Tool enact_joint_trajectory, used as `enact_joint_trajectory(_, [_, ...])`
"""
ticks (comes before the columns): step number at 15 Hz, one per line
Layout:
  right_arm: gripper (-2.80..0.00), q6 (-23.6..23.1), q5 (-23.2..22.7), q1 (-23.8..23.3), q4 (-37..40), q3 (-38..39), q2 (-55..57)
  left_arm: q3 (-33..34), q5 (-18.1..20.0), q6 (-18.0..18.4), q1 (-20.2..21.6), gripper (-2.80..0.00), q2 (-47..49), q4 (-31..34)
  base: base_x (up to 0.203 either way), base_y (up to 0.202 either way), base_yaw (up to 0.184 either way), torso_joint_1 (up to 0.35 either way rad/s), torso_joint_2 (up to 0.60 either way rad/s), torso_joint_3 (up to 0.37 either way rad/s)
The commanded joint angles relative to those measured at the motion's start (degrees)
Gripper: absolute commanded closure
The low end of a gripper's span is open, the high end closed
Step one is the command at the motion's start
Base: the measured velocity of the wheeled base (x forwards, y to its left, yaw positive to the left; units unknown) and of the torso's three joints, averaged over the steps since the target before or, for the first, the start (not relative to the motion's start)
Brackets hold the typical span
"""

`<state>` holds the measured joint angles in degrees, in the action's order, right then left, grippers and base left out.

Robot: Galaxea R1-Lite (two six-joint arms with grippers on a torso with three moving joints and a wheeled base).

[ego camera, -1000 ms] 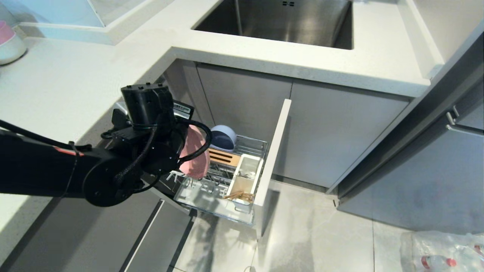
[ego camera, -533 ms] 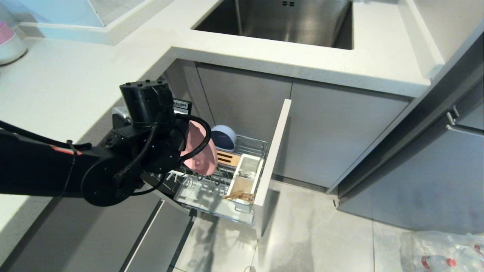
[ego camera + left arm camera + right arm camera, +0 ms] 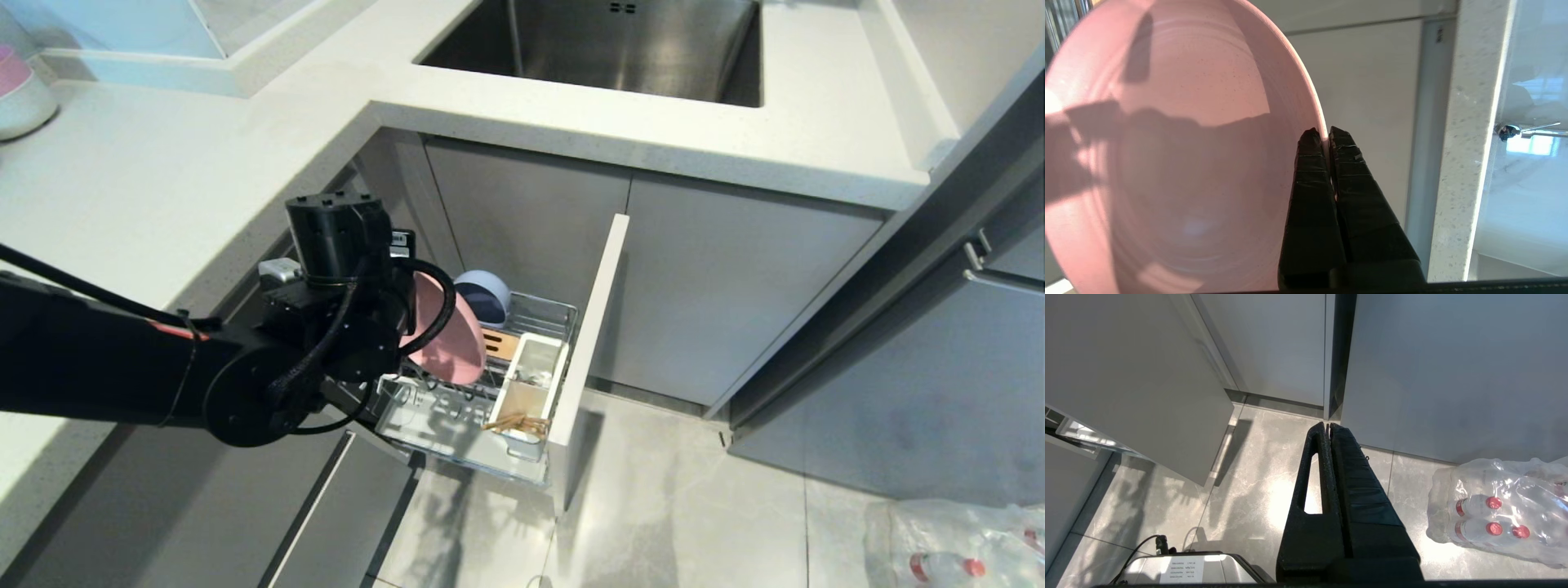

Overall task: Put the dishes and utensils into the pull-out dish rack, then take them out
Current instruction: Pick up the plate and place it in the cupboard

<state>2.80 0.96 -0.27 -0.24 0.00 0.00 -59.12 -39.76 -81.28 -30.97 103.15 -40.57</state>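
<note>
My left gripper (image 3: 1327, 132) is shut on the rim of the pink plate (image 3: 1167, 155). In the head view the plate (image 3: 453, 347) hangs tilted on edge just above the wire slots of the pull-out dish rack (image 3: 433, 420), with the black wrist hiding the fingers. The pale blue bowl (image 3: 483, 298) stands on edge at the rack's far end, just behind the plate. The chopsticks (image 3: 516, 423) lie in the near compartment of the white caddy (image 3: 532, 384). I cannot make out the spoon. My right gripper (image 3: 1327, 425) hangs shut and empty above the floor.
The rack's grey front panel (image 3: 592, 327) juts out from the cabinets under the sink (image 3: 612, 41). Stacked pink-over-white bowls (image 3: 16, 90) sit on the counter (image 3: 163, 188) at far left. A wrapped pack of water bottles (image 3: 1494, 510) lies on the floor at right.
The left wrist has rolled and shifted right and slightly down. The plate has swung with it, closer to the blue bowl and over the rack's slots. The right arm has not moved.
</note>
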Motion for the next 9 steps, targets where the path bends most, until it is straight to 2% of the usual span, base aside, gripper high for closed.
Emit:
enact_joint_trajectory(1, [0.00, 0.0, 0.0, 0.0, 0.0, 0.0, 0.1, 0.1, 0.2, -1.3, 0.3, 0.00, 1.1, -0.3, 0.000, 0.000, 0.000, 0.000, 0.00, 0.000])
enact_joint_trajectory(3, [0.00, 0.0, 0.0, 0.0, 0.0, 0.0, 0.1, 0.1, 0.7, -2.6, 0.7, 0.00, 1.5, -0.3, 0.000, 0.000, 0.000, 0.000, 0.00, 0.000])
enact_joint_trajectory(9, [0.00, 0.0, 0.0, 0.0, 0.0, 0.0, 0.1, 0.5, 1.7, -3.2, 1.2, 0.00, 2.1, -0.3, 0.000, 0.000, 0.000, 0.000, 0.00, 0.000])
